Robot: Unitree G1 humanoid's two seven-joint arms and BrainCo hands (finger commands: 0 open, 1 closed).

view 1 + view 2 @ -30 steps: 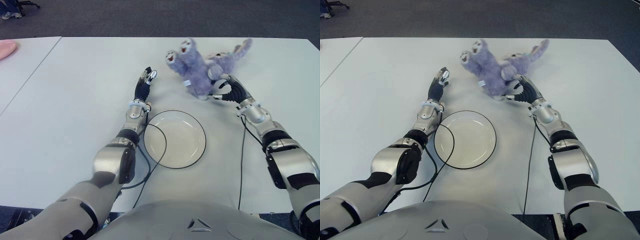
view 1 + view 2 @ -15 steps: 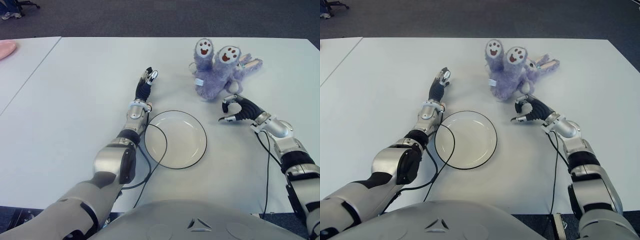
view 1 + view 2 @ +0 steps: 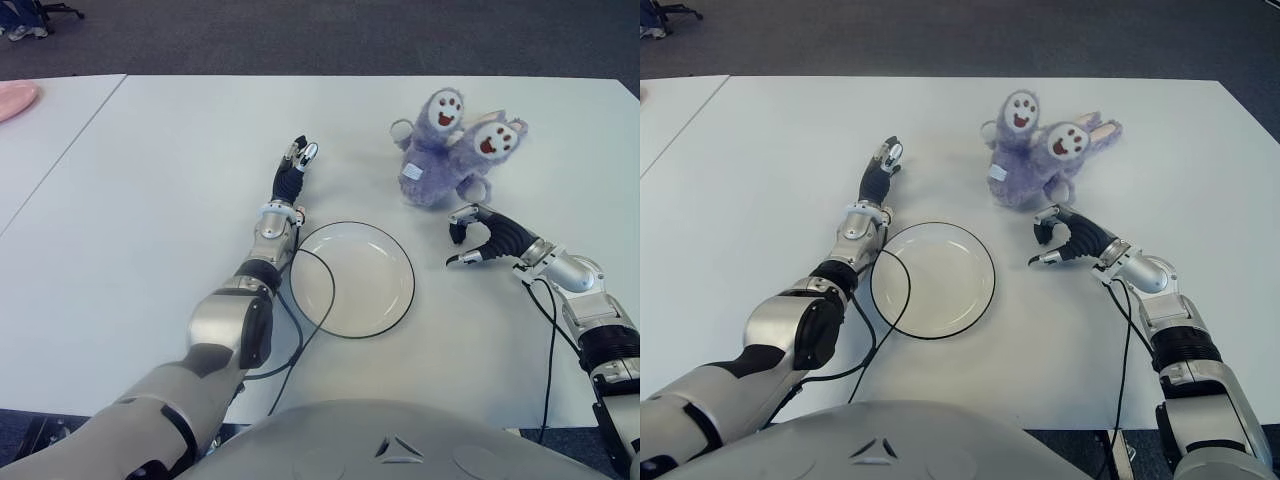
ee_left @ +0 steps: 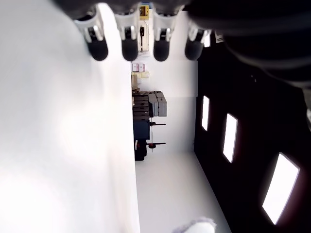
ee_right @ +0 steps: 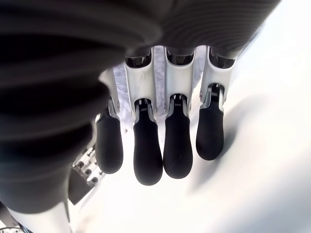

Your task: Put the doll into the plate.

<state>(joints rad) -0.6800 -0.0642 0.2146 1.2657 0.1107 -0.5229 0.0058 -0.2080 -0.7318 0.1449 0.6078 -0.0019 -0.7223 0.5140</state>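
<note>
The purple plush doll (image 3: 449, 153) lies on the white table (image 3: 150, 200) with its pawed feet up, behind and to the right of the plate. The white plate (image 3: 350, 278), dark-rimmed, sits empty before me at the centre. My right hand (image 3: 458, 248) hovers just in front of the doll, right of the plate, not touching either. Its fingers (image 5: 148, 155) are loosely curved and hold nothing. My left hand (image 3: 295, 165) shows beyond the plate's left rim with its fingers (image 4: 130, 46) straight and empty.
A black cable (image 3: 300, 330) loops over the plate's left side; another cable (image 3: 548, 340) runs along my right forearm. A pink object (image 3: 15, 98) lies on the neighbouring table at far left. Dark floor lies past the table's far edge.
My right hand has let go of the doll and drawn back towards me and rightward. The doll has tumbled to the right and now lies feet up. The left arm has not moved.
</note>
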